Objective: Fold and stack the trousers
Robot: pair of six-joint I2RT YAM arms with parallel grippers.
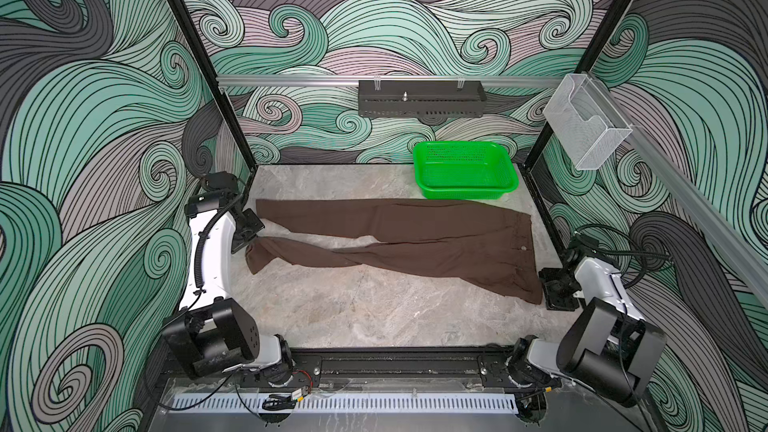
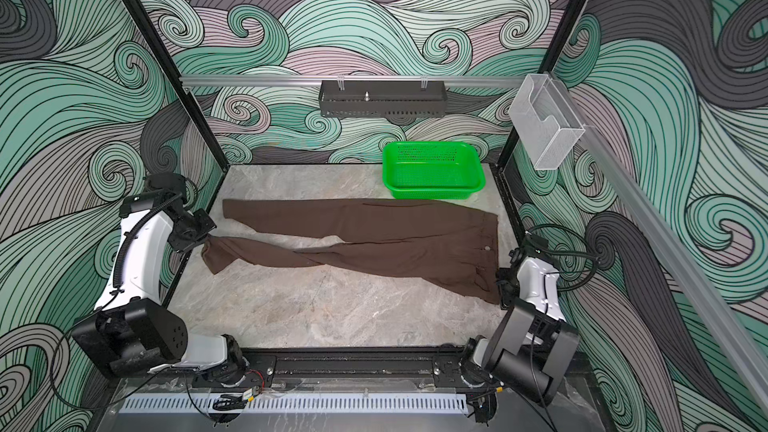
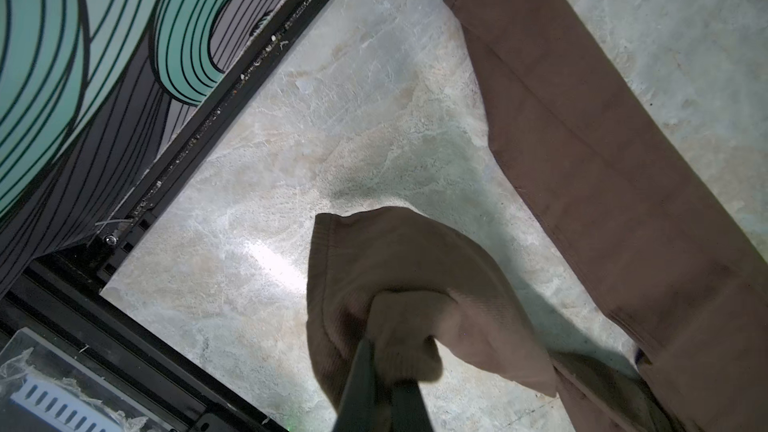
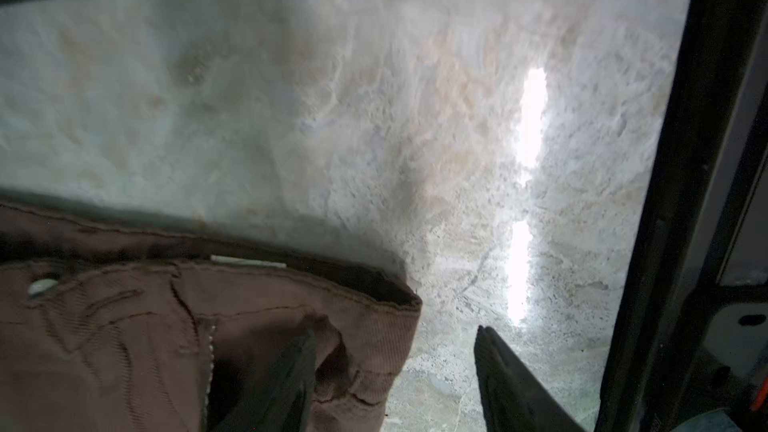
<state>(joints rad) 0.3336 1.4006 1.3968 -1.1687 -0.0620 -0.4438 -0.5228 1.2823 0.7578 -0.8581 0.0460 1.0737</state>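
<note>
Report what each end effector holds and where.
Left end effector: trousers, by one leg's cuff. Right end effector: open at the waistband corner, nothing held.

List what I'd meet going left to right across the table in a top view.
The left gripper clamping a leg hem → dark brown soft-fabric long trousers spread out → right gripper, fingers apart at the waistband corner.

The cell is walled with panels printed in swirling waves of green, mauve and dark grey. A dark perforated metal tray is hung from a silver rail on the back wall. Black frame posts are set to either side of the tray, and a white wire-mesh holder is mounted to its right. Below the tray a grey marble-patterned tabletop is spread, on which bright streaks of glare are reflected.
</note>
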